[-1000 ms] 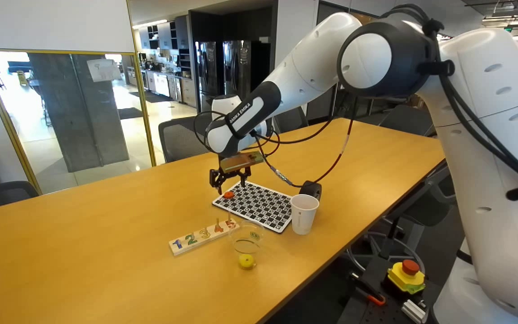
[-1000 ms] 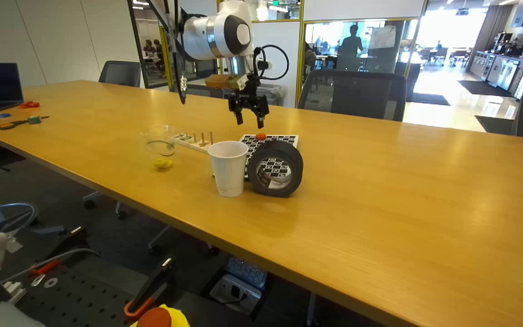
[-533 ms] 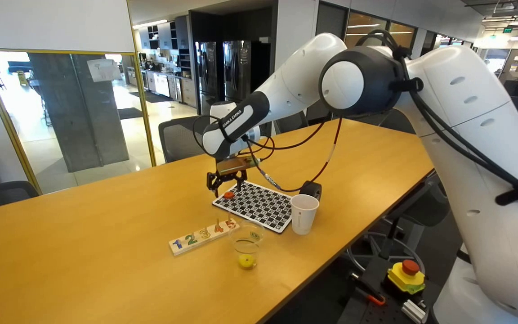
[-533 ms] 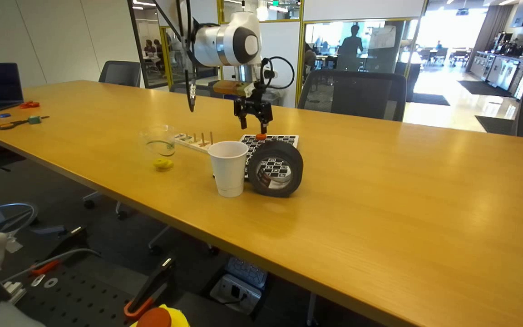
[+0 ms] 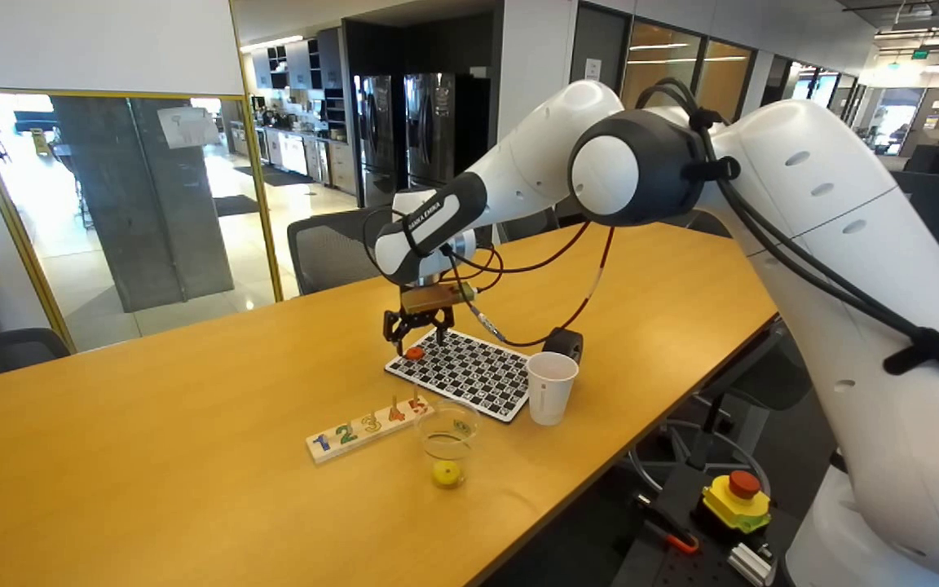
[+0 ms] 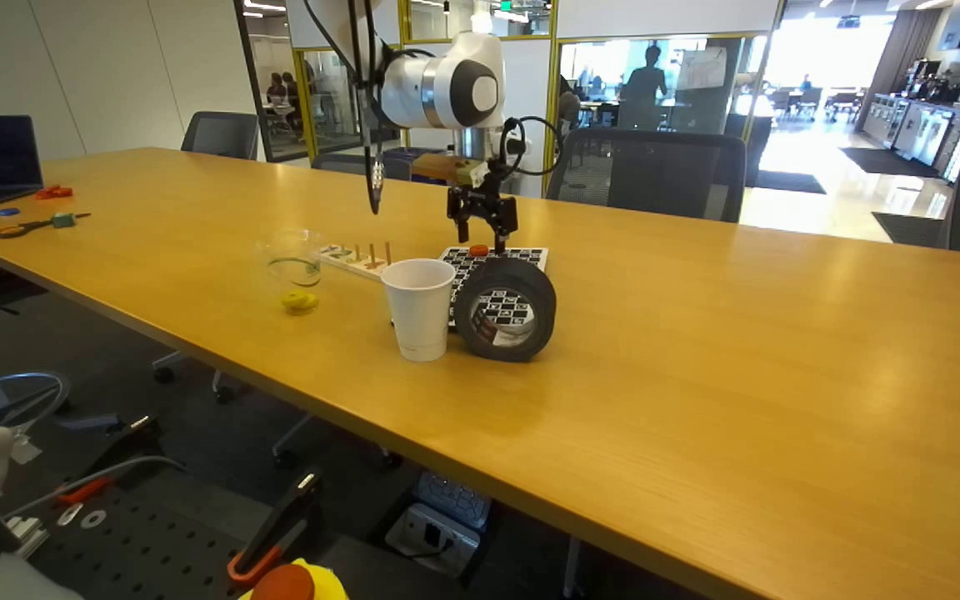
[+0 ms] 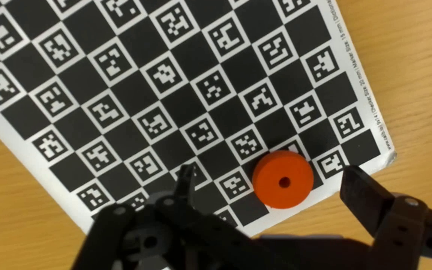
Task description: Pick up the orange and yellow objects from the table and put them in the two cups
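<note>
- By the robot-side long edge of the worktop [image 6: 738, 350], the white cup [image 6: 419, 310] is standing upright, a black tape roll [image 6: 543, 308] just beside it.
- Along the same edge, the yellow piece [image 5: 447, 473] is being seen at the base of the clear cup [image 5: 447, 444], and is being judged already inside.
- Farther in, toward the opposite long edge, the checkered board [image 5: 469, 371] is lying flat, the orange piece [image 7: 283, 179] resting on its far end.
- Above that piece, the claw [image 7: 268, 170] is being held spread, one finger [image 7: 365, 195] to each side; the piece is lying nearer one finger, so slight centring is being called for.
- A straight descent is being advised, the fingertips being stopped short of pressing the board, then gentle closing round the rim; a shallow pinch is being judged liable to slip.
</note>
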Tool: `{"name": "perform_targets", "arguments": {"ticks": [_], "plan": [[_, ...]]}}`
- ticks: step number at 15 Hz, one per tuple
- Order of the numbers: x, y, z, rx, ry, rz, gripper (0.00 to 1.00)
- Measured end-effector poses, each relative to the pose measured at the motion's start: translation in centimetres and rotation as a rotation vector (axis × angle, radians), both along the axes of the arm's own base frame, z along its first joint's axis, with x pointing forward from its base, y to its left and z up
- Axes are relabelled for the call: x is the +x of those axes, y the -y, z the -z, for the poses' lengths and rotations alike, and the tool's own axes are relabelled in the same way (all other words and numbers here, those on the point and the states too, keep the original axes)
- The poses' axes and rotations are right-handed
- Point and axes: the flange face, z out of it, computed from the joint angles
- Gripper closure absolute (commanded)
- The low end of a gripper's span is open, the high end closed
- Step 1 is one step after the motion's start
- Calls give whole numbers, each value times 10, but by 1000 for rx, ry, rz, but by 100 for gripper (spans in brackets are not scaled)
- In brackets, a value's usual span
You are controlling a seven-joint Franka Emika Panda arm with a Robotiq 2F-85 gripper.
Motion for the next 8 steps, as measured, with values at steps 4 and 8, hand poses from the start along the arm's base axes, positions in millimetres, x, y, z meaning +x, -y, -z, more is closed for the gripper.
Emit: {"name": "perform_targets", "arguments": {"ticks": [4,8], "plan": [[6,5,3,1,-12,-3,0],[12,3,4,3,-22,-17,0]]}}
